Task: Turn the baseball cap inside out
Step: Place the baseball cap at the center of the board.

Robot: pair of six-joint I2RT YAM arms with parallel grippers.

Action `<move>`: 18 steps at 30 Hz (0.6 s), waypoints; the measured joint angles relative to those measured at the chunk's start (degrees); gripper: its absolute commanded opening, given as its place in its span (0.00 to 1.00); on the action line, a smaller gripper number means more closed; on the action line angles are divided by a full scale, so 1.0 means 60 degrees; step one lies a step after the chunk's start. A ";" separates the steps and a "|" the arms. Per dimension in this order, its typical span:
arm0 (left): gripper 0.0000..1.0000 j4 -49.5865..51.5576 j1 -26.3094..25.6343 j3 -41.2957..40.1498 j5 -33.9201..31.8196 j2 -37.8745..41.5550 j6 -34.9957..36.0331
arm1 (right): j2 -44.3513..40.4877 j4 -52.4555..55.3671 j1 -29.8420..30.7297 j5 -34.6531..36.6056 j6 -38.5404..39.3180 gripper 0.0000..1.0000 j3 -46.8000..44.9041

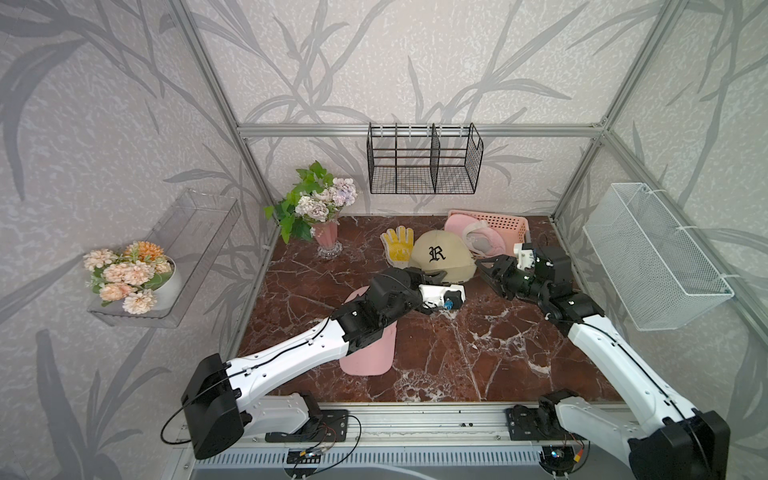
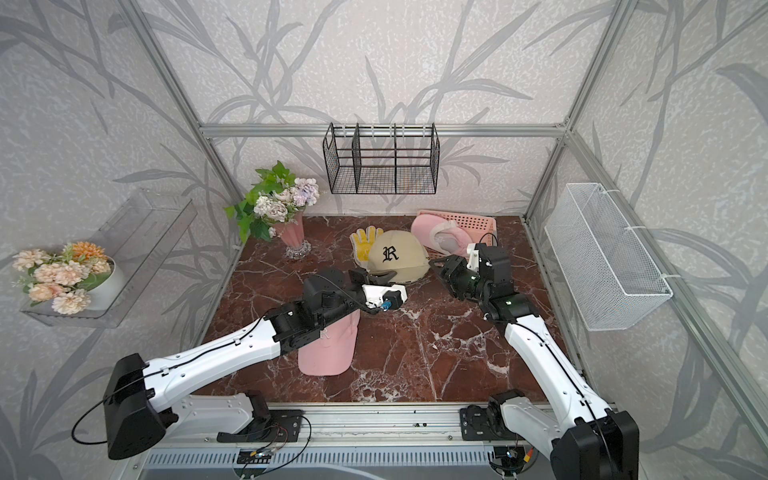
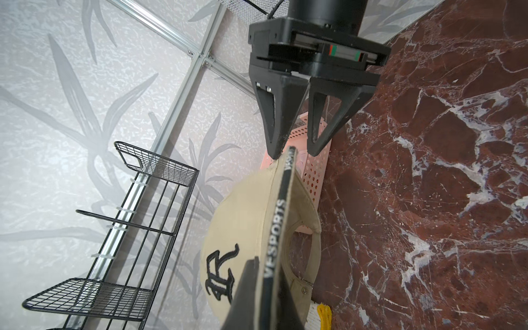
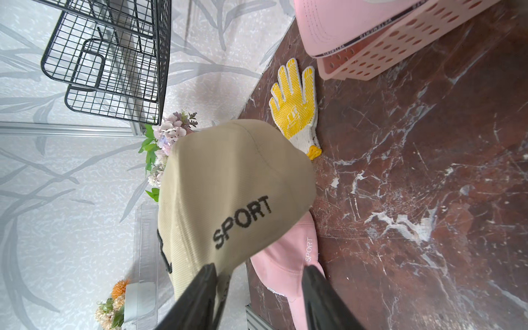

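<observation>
Baseball cap [image 1: 441, 254] of beige ribbed cloth, black gothic R on the front, held up over the red-brown marble tabletop [image 1: 478, 345] near the rear middle, crown upward. Pinched at the rim beside the R by the left gripper [image 1: 436, 275], clamped tight on the edge and its black printed inner band [image 3: 281, 223]. Met at the opposite end of the rim by the right gripper [image 3: 294, 151] — jaws apart, one fingertip [image 3: 274, 147] touching the rim's tip, nothing clenched. Marked "SPORT" in black on the side panel [image 4: 228, 183].

Just beside the cap, toward the back wall: white knit work glove with a yellow dotted palm [image 1: 398, 246], flat on the marble. Behind on the other side: pink perforated plastic basket [image 1: 505, 226], with a pink fabric cap [image 1: 459, 230] lying against it. Nearer the front, partly under the left arm — second pink cap [image 1: 374, 351], flat on the tabletop.
</observation>
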State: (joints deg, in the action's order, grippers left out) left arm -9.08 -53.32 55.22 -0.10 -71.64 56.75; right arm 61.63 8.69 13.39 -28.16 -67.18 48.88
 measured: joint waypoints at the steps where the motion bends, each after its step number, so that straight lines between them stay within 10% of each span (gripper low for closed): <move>1: 0.00 -0.0022 -0.0040 -0.0018 -0.0047 0.0000 0.0051 | 0.0062 -0.0095 0.0000 -0.0025 -0.0036 0.49 0.0000; 9: 0.00 -0.0284 -0.0361 -0.0157 -0.0310 -0.0124 0.0226 | 0.0441 -0.0514 0.0011 -0.0080 -0.0135 0.39 -0.0018; 13: 0.00 -0.0346 -0.0499 -0.0164 -0.0401 -0.0270 0.0266 | 0.0550 -0.0572 0.0029 -0.0076 -0.0146 0.17 -0.0058; 18: 0.28 -0.0357 -0.0557 -0.0237 -0.0415 -0.0313 0.0226 | 0.0583 -0.0747 0.0047 -0.0058 -0.0080 0.00 -0.0091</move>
State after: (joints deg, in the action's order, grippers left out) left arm -11.22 -56.66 53.80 -2.59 -73.52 58.11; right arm 65.12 4.21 13.67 -28.51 -67.66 48.34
